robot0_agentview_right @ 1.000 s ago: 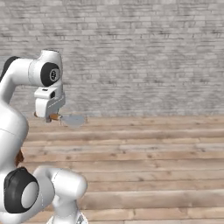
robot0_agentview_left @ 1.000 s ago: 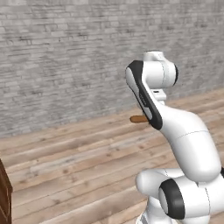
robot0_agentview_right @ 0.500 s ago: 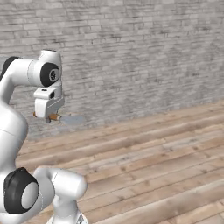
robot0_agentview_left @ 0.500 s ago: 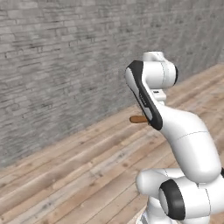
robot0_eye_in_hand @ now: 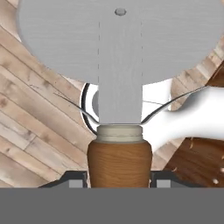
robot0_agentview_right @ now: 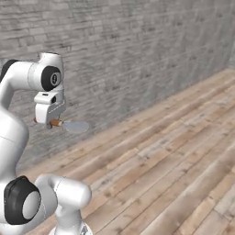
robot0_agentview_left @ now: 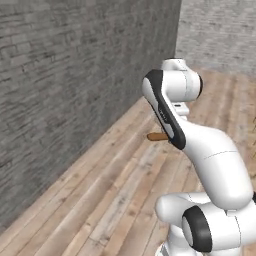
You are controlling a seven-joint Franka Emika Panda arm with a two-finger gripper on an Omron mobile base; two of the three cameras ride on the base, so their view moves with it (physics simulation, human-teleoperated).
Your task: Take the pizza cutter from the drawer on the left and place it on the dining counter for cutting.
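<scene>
Jaws clamped narrowly on pizza cutter (robot0_eye_in_hand: pixel 119 109) handle, wheel beyond tips. You're mid-carry; next find dining desk, lower cutter flat.

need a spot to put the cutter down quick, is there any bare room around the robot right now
Bare wooden floor runs wide between the grey brick wall and the robot's base. No counter in view. The only crowding is at the gripper, shut on the pizza cutter.
</scene>
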